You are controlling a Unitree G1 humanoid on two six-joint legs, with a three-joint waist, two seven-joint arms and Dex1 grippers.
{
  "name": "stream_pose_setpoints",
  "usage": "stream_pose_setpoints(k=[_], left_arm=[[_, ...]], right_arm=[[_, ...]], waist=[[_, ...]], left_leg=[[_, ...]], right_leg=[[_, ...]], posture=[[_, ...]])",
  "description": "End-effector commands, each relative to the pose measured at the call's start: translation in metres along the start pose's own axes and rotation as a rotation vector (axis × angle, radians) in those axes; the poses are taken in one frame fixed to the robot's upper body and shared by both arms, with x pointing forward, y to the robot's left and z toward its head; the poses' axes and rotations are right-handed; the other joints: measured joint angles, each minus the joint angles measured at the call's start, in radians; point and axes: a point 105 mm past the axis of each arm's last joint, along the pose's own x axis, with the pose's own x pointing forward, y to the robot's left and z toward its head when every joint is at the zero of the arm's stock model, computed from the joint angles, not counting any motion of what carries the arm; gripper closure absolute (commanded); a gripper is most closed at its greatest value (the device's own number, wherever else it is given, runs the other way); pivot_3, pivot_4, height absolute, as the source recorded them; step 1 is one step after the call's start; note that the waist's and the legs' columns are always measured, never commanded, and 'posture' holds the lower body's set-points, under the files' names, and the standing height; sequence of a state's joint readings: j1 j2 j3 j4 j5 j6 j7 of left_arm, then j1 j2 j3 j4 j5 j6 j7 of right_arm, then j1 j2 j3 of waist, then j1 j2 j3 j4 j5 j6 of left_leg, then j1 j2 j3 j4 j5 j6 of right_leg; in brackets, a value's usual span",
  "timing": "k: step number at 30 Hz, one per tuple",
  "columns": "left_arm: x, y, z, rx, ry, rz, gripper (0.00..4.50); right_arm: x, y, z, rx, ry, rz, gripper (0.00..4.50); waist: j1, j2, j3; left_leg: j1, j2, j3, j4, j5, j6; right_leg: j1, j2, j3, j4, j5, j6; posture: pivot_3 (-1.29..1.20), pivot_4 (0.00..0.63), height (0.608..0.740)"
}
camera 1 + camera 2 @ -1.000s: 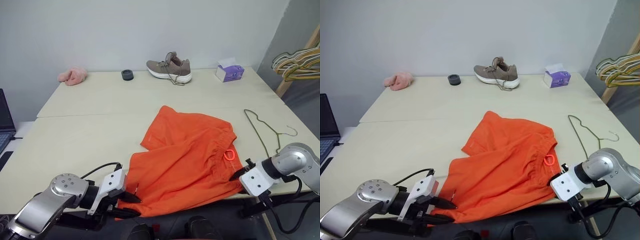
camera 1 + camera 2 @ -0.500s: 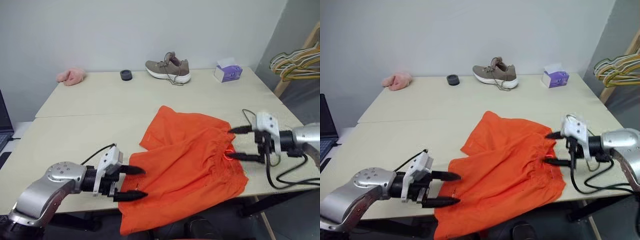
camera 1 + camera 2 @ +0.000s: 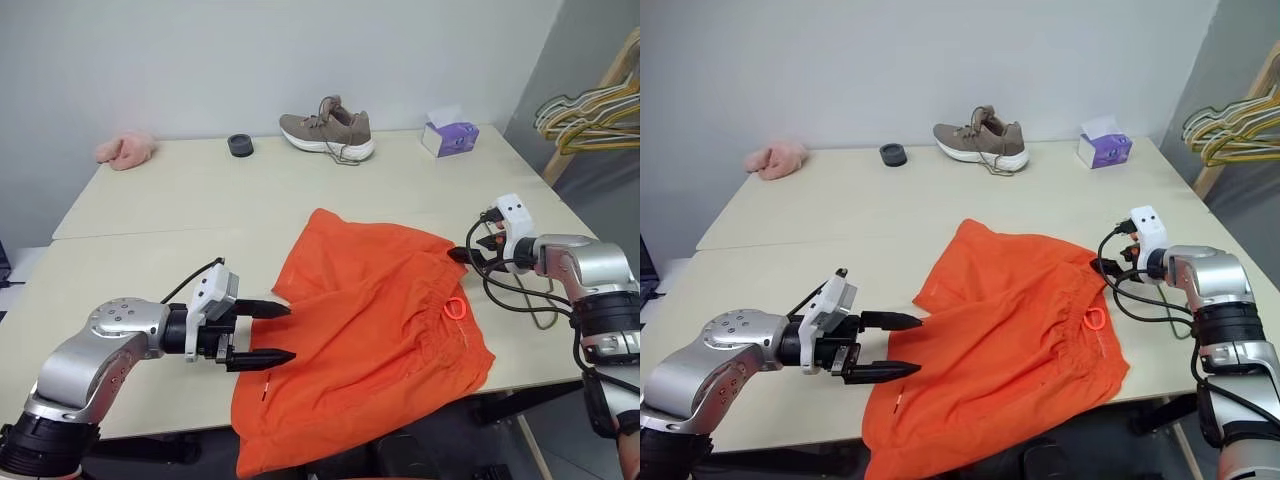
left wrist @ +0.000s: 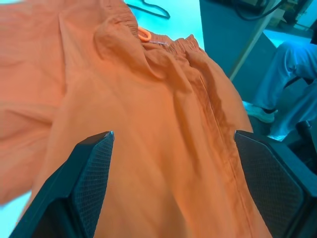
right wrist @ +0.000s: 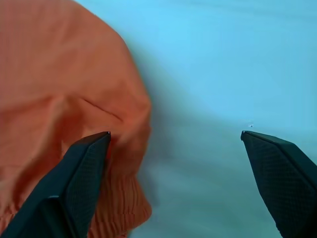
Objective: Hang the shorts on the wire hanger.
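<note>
Orange shorts (image 3: pixel 375 330): light, limp, likely slippery; best pinched at the gathered elastic waistband near the drawstring loop (image 3: pixel 457 309). Left gripper (image 3: pixel 270 335) and right gripper (image 3: pixel 470 250): fingers apart, holding nothing.

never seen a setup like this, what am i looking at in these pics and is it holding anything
A two-armed robot faces a table. Two pictures come from cameras in its head; the other two from cameras on its wrists, looking along black jaws. Orange shorts lie on the table. The left gripper is open at the shorts' near left side, and the right gripper is open by the waistband. Neither holds anything. A shoe, a tissue box, a pink cloth and a small black ring sit at the back.
</note>
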State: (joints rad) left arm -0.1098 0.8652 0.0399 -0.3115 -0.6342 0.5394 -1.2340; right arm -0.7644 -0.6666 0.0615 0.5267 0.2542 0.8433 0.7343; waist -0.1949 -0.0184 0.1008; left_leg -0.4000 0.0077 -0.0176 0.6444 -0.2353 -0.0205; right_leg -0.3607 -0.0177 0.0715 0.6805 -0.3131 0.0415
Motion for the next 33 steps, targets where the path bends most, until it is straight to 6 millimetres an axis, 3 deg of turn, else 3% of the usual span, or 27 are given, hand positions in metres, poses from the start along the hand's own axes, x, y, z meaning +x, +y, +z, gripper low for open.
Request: stream_pose_setpoints(k=[1, 4, 8, 15, 24, 30, 33], left_arm=[[0.0, -0.001, 0.015, 0.057, -0.025, 0.014, 0.41], [0.002, -0.002, 0.018, 0.06, -0.029, 0.027, 0.38], [0.002, 0.0, 0.02, 0.061, -0.029, 0.046, 0.38], [0.003, 0.009, 0.023, 0.066, -0.015, 0.074, 0.38], [0.005, 0.014, 0.021, 0.084, 0.003, 0.086, 0.38], [0.007, 0.015, 0.017, 0.088, 0.006, 0.091, 0.38], [0.007, 0.016, 0.015, 0.088, 0.007, 0.099, 0.38]], right_arm=[[0.004, 0.002, 0.003, 0.026, 0.012, 0.033, 0.01], [0.007, 0.011, 0.003, 0.065, 0.026, 0.099, 0.62], [0.011, 0.018, 0.008, 0.079, 0.026, 0.145, 2.02], [0.022, 0.033, 0.036, -0.2, -0.044, 0.139, 4.47], [0.04, 0.043, 0.061, -0.321, -0.08, 0.113, 4.47], [0.044, 0.044, 0.061, -0.312, -0.056, 0.144, 4.47], [0.042, 0.043, 0.064, -0.298, -0.082, 0.149, 3.74]], waist=[[-0.002, 0.0, 0.0], [-0.002, 0.0, 0.0], [-0.004, 0.0, 0.0], [-0.003, 0.0, 0.0], [-0.017, 0.001, 0.0], [-0.021, 0.001, -0.001], [-0.025, 0.001, -0.001]], left_leg=[[0.0, 0.0, 0.0, 0.0, 0.0, 0.0], [0.001, 0.0, 0.0, 0.001, 0.0, 0.0], [0.001, 0.0, 0.001, 0.001, 0.0, 0.0], [0.001, 0.0, 0.001, 0.002, 0.0, 0.0], [0.001, 0.0, 0.0, 0.001, 0.0, 0.0], [0.001, -0.001, -0.001, 0.001, 0.0, 0.0], [0.001, 0.0, -0.002, 0.002, 0.0, 0.0]], right_leg=[[0.0, 0.0, 0.0, 0.0, 0.0, 0.0], [0.001, 0.002, 0.0, 0.001, 0.0, 0.0], [0.001, 0.004, 0.0, 0.001, 0.001, 0.001], [0.001, 0.004, -0.001, 0.001, 0.001, 0.002], [0.001, 0.004, -0.001, 0.002, 0.001, 0.002], [0.001, 0.003, -0.001, 0.002, 0.002, 0.002], [0.002, 0.002, -0.001, 0.002, 0.002, 0.002]], posture=[[-0.18, 0.043, 0.74], [-0.17, 0.041, 0.74], [-0.17, 0.04, 0.74], [-0.16, 0.037, 0.74], [-0.17, 0.032, 0.74], [-0.16, 0.03, 0.74], [-0.16, 0.028, 0.74]])
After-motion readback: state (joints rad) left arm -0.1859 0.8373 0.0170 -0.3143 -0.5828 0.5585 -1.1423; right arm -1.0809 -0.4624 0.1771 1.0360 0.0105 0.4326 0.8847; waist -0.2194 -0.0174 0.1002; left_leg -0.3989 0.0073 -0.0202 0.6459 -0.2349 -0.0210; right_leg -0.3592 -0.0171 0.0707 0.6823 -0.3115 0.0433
